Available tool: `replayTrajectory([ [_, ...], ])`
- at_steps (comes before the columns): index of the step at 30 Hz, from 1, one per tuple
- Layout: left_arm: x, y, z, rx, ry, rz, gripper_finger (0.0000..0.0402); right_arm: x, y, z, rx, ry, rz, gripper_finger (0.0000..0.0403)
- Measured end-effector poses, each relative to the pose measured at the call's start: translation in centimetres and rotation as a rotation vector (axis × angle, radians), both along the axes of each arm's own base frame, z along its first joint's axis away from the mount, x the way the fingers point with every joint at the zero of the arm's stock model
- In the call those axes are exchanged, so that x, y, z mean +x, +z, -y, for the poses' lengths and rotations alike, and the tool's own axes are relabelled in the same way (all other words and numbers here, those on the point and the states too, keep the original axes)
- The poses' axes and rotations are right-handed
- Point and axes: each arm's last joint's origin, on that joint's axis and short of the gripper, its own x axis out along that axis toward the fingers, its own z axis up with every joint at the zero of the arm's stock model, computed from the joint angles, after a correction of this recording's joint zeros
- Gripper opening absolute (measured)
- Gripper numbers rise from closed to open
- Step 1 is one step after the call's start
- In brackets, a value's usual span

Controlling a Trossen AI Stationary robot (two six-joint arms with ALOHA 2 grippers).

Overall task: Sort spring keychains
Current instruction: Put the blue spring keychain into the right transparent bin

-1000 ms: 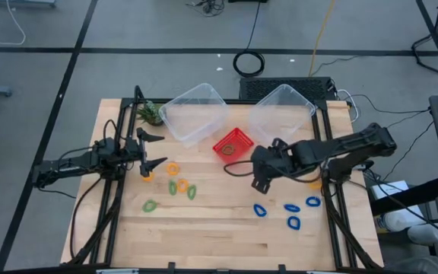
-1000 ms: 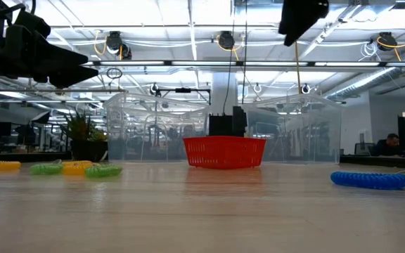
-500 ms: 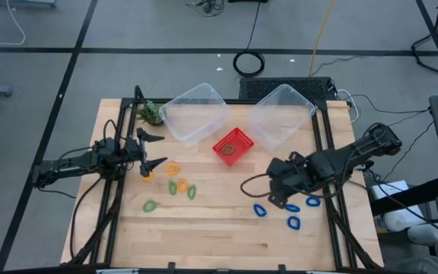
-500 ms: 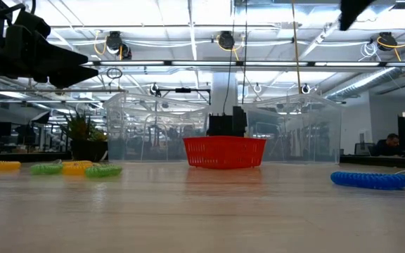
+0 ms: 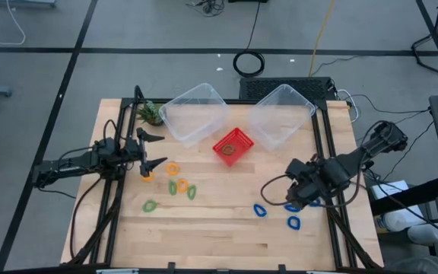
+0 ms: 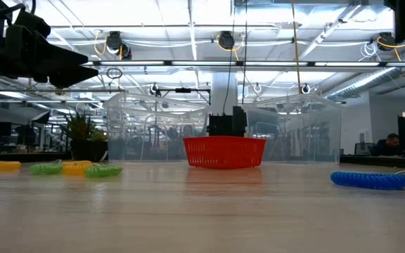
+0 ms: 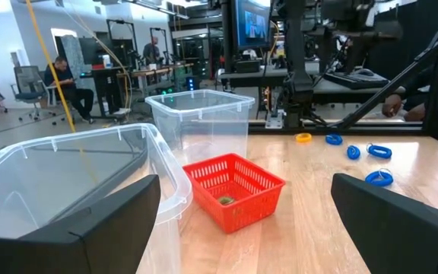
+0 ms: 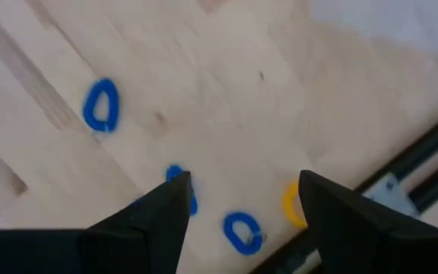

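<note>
1. The spring keychains are small oval coiled loops. The blue ones point(image 5: 260, 210) lie on the right part of the wooden bench point(image 5: 226, 236). The green ones point(image 5: 149, 205) and the orange ones point(image 5: 172, 169) lie on its left part, and one yellow loop point(image 8: 291, 204) lies near the right edge.
2. A small object lies inside the red basket point(image 5: 233, 144), which stands between two clear bins point(image 5: 194, 113).
3. The right end effector point(image 5: 301, 192) hovers over the blue loops, fingers apart and holding nothing.
4. The left end effector point(image 5: 152, 149) waits beside the orange loops, also open and empty.
5. I can read no labels or writing.
</note>
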Motion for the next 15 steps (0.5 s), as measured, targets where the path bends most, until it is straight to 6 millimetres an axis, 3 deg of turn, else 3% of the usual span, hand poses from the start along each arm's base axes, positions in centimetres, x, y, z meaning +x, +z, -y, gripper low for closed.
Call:
replayTrajectory([
  [6,0.0,0.0,0.0,0.000,0.000,0.000,0.0395,-1.8,-3.4,0.8,0.112,-0.076,-0.018,0.0233],
  [15,0.0,0.0,0.0,0.000,0.000,0.000,0.0395,-2.2,-9.0,0.9,0.199,-0.031,0.080,0.0233],
])
